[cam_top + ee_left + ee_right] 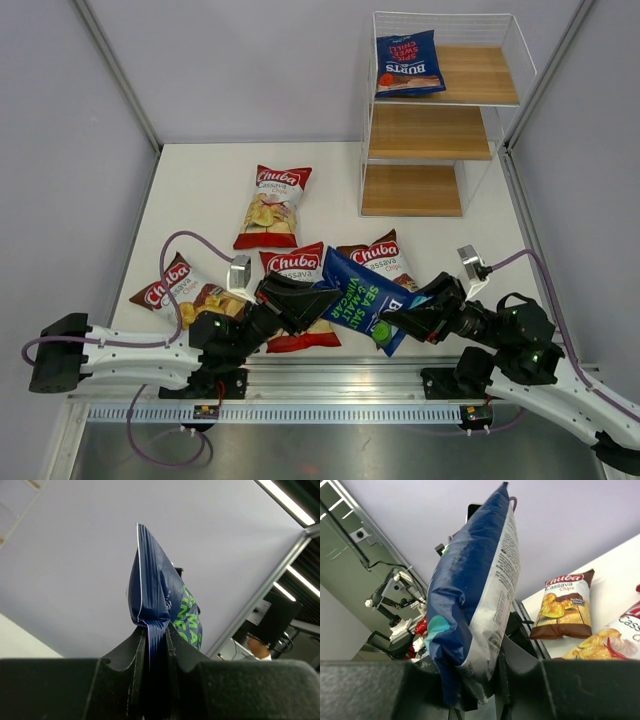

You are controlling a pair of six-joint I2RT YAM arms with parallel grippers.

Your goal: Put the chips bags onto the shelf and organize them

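A dark-blue Burts bag (362,293) with green lettering hangs between my two grippers, above the near part of the table. My left gripper (305,300) is shut on its left edge; the left wrist view shows the jaws (156,632) pinching the bag's seam (159,597). My right gripper (402,320) is shut on the other end; the right wrist view shows the jaws (475,690) clamped on the bag (470,590). A second Burts bag (408,63) lies on the top tier of the white wire shelf (430,130) at the far right.
Chuba bags lie on the white table: a red-and-white one (270,205) at centre, another (298,265) partly under my left gripper, a brown one (380,255) behind the held bag, and a brown one (172,290) at the near left, also in the right wrist view (565,605). The shelf's two lower tiers are bare.
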